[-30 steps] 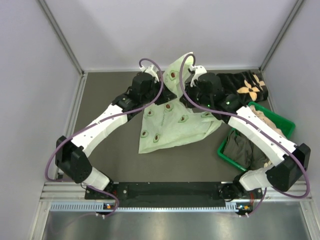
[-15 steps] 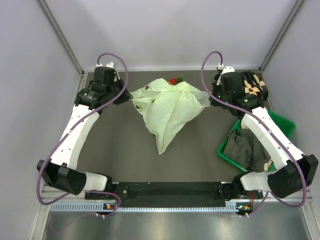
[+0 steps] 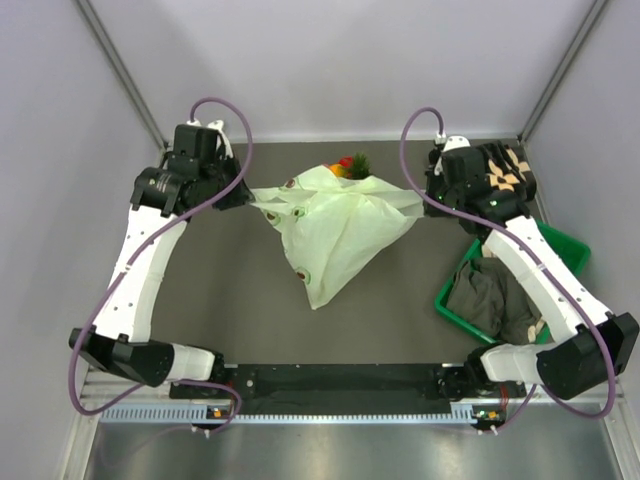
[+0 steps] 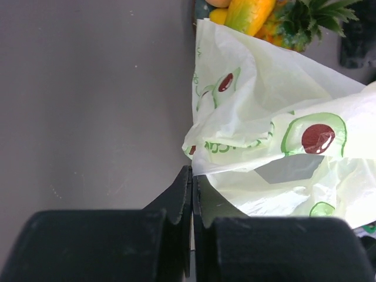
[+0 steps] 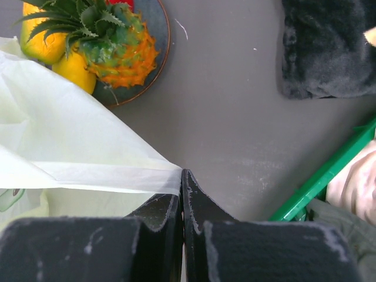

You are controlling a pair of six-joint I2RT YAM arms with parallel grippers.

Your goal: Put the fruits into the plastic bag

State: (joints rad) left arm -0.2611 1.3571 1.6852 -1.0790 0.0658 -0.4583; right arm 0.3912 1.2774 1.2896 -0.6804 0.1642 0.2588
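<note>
Left tool clamped shut on one edge of the plastic bag; right tool likewise on the opposite edge. Fruits sit on the plate behind the bag.

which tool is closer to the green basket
Right. The right tool is just beyond the green basket, off its far-left side, pinching the plastic bag. The left tool grips the bag's opposite side, much farther from the basket.
</note>
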